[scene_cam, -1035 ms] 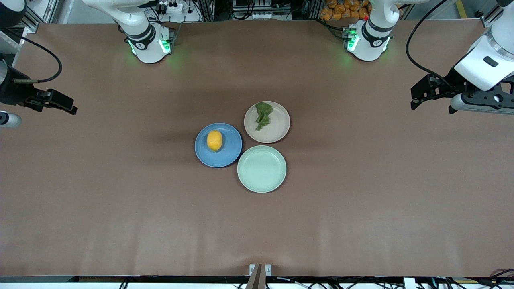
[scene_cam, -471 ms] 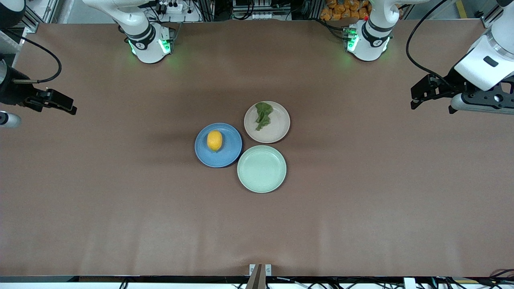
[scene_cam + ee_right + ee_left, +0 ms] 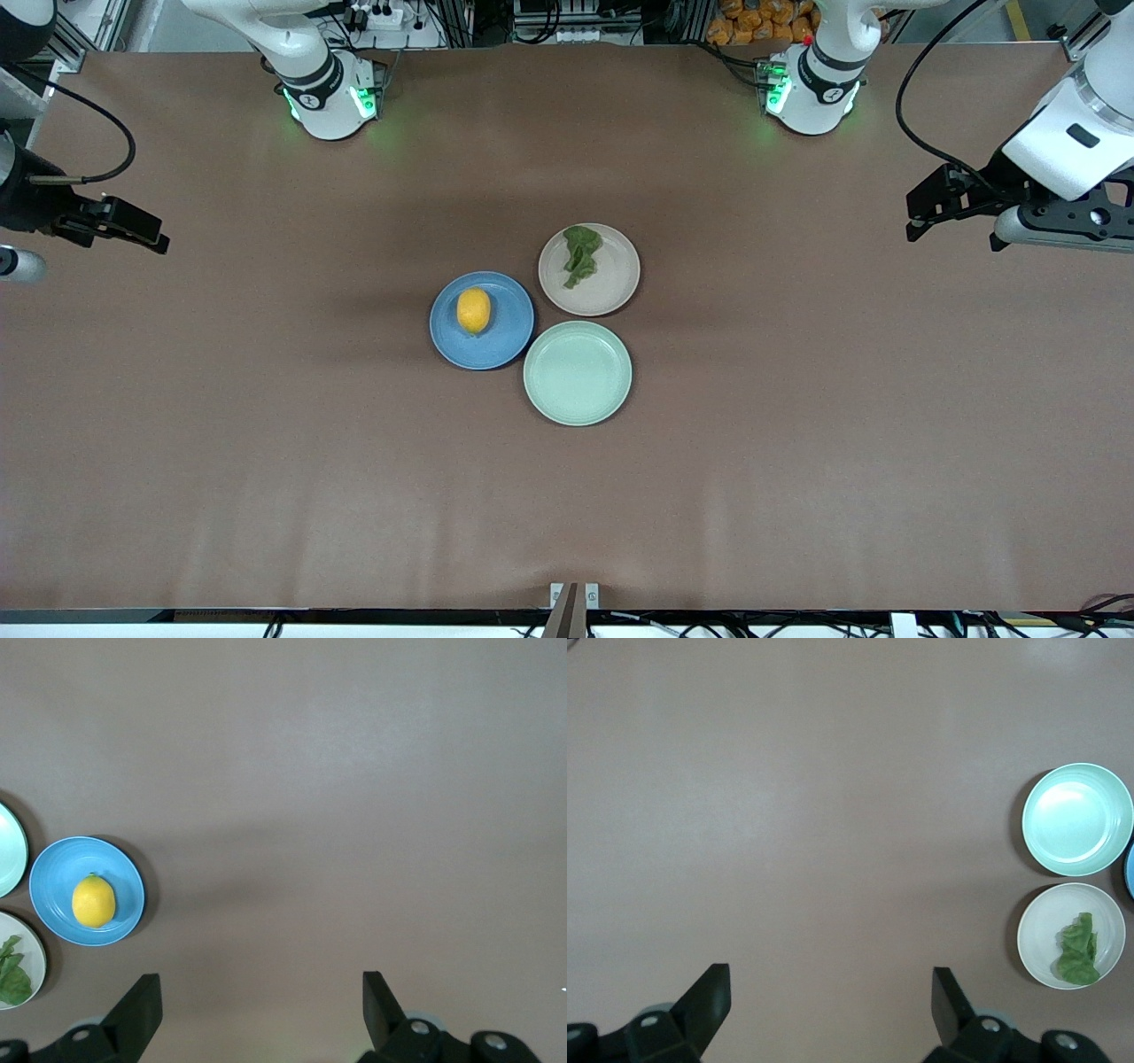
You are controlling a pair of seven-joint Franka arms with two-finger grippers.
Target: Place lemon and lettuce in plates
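The lemon [image 3: 473, 310] lies in the blue plate [image 3: 505, 347] at the table's middle; both show in the right wrist view, lemon [image 3: 93, 901] in blue plate [image 3: 53, 877]. The lettuce [image 3: 580, 253] lies in the beige-pink plate [image 3: 611, 288], also in the left wrist view, lettuce [image 3: 1079, 948] in plate [image 3: 1041, 930]. My left gripper [image 3: 921, 213] is open and empty, raised over the left arm's end of the table. My right gripper [image 3: 146, 235] is open and empty, raised over the right arm's end. Both arms wait.
A pale mint-green plate [image 3: 577, 372] sits empty, nearer the front camera than the other two plates and touching them; it also shows in the left wrist view [image 3: 1077, 819]. The brown table [image 3: 266, 443] is bare around the plates.
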